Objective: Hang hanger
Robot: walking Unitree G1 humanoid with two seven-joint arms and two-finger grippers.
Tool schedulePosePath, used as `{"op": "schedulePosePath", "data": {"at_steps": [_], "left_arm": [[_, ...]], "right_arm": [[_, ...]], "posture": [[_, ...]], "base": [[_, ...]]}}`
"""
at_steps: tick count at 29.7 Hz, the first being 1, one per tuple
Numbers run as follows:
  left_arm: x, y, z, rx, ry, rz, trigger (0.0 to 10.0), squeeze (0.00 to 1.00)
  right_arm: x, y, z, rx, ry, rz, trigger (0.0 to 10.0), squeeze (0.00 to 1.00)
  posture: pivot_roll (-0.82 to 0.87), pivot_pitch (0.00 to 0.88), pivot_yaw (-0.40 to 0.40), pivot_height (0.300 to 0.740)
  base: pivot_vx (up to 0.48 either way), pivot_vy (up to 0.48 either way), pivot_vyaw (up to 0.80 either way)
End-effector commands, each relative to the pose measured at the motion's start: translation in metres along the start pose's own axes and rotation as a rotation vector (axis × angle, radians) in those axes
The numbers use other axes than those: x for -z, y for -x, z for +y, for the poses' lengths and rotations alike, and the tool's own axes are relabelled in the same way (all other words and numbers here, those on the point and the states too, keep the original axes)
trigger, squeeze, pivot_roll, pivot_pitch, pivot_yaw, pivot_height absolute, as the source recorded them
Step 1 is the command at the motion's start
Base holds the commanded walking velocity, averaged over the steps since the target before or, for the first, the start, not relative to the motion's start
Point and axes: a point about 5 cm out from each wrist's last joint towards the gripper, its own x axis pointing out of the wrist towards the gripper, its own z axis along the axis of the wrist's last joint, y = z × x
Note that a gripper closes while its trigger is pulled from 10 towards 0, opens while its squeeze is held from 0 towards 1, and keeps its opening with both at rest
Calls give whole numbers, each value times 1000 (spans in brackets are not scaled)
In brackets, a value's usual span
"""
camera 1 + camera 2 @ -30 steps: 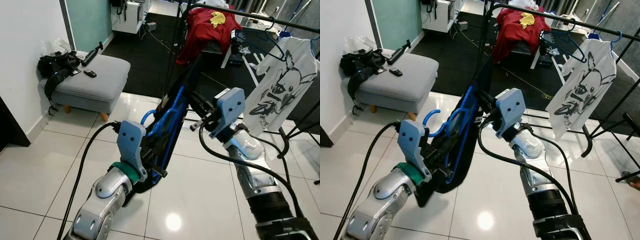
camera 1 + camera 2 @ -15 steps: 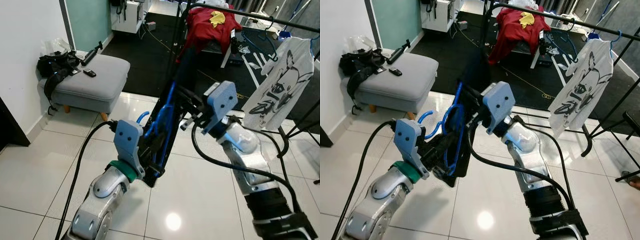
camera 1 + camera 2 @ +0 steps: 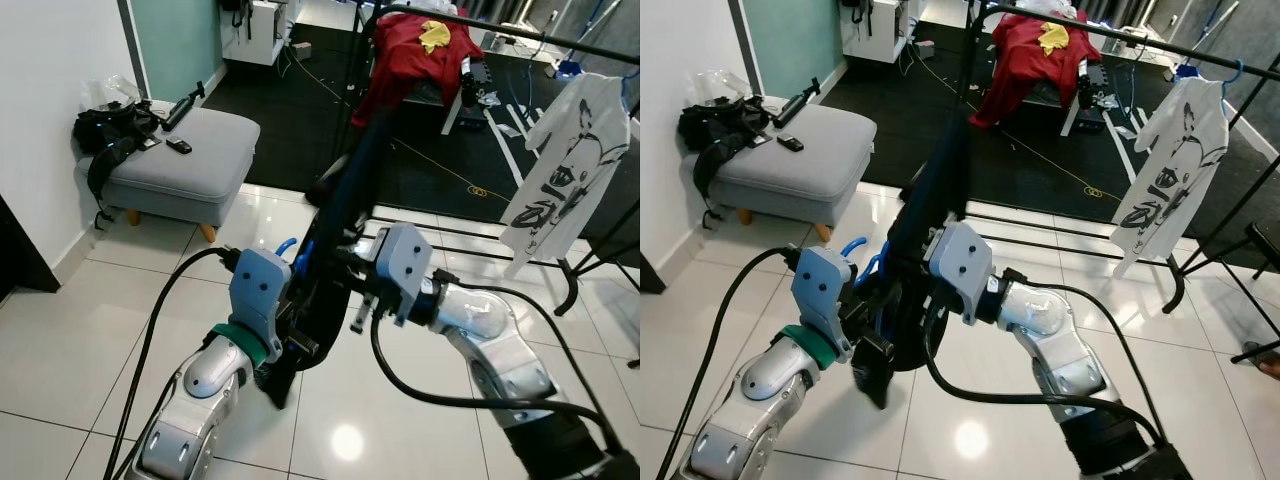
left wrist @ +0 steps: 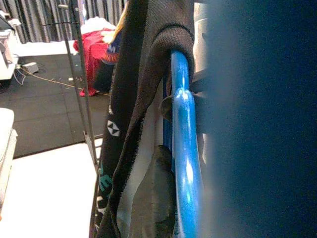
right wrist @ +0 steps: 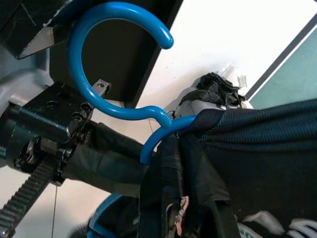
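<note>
A blue plastic hanger (image 4: 185,148) carries a dark navy garment (image 3: 345,190) that stands up in a long fold in front of me. Its hook (image 5: 75,52) curls out beside my left gripper (image 3: 298,338), which is shut on the hanger low over the tiled floor. My right gripper (image 3: 356,296) is close against the left one and is pinched on the garment just under the hanger's neck. The black clothes rail (image 3: 500,30) runs across the back right, well above and beyond both grippers.
A white printed T-shirt (image 3: 565,160) hangs on the rail from a blue hanger, and a red shirt (image 3: 410,55) is draped further back. The rack's floor bars (image 3: 450,235) lie ahead. A grey ottoman (image 3: 190,150) with a black bag (image 3: 110,135) stands at the left wall.
My right gripper has come down and to the left until it is next to the left gripper. The garment now stands up higher between them. The white T-shirt has swung.
</note>
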Motion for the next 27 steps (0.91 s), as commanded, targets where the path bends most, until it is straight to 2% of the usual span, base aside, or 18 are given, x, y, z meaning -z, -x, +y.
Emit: {"op": "schedulePosePath", "data": {"at_steps": [1,2,3,7,8,10,13,18,19,20,23,24,27], "left_arm": [[-6,-3,-11,51,-7,-41,10000,0],[-5,-3,-12,52,-8,-39,10000,0],[-5,-5,-14,59,-11,-38,10000,0],[-5,-6,-15,66,-14,-39,10000,0],[-5,-7,-15,68,-15,-41,10000,0],[-5,-7,-15,68,-15,-41,10000,0],[-6,-8,-14,65,-18,-44,10000,0],[-6,-7,-12,60,-20,-43,10000,0],[-5,-6,-12,58,-20,-40,10000,0],[-5,-5,-12,57,-20,-39,10000,0],[-4,-5,-12,56,-21,-38,10000,0],[-4,-5,-12,58,-29,-37,10000,0],[4,-2,-14,100,-108,-9,10000,0]], "right_arm": [[-3,1,5,-38,5,-9,0,0],[-5,3,6,-52,-1,-7,0,0],[-7,4,15,-113,-16,-1,0,0],[-8,4,24,-171,-29,7,0,0],[-5,5,31,-216,-39,26,0,0],[-5,5,31,-216,-39,26,0,0],[10,16,54,-355,-65,132,0,0],[13,19,51,-325,-53,150,0,0],[11,19,41,-264,-34,149,6118,0],[10,19,33,-222,-23,149,10000,0],[7,19,26,-184,-15,140,10000,0],[3,19,18,-144,1,120,10000,0],[-17,28,2,-158,37,78,10000,0]], "posture": [[-86,127,-34,740],[-93,124,-30,740],[-102,121,-24,740],[-102,121,-24,740],[-107,119,-20,740],[-107,119,-20,740],[-107,119,-20,740],[-98,122,-22,740],[-98,124,-22,740],[-98,125,-22,740],[-98,125,-22,740],[-99,126,-21,740],[-109,130,-16,740]], "base": [[0,0,0],[0,0,0],[0,0,0],[0,0,0],[0,0,0],[0,0,0],[0,0,0],[0,0,0],[0,0,0],[0,0,0],[0,0,0],[0,0,0],[0,0,0]]}}
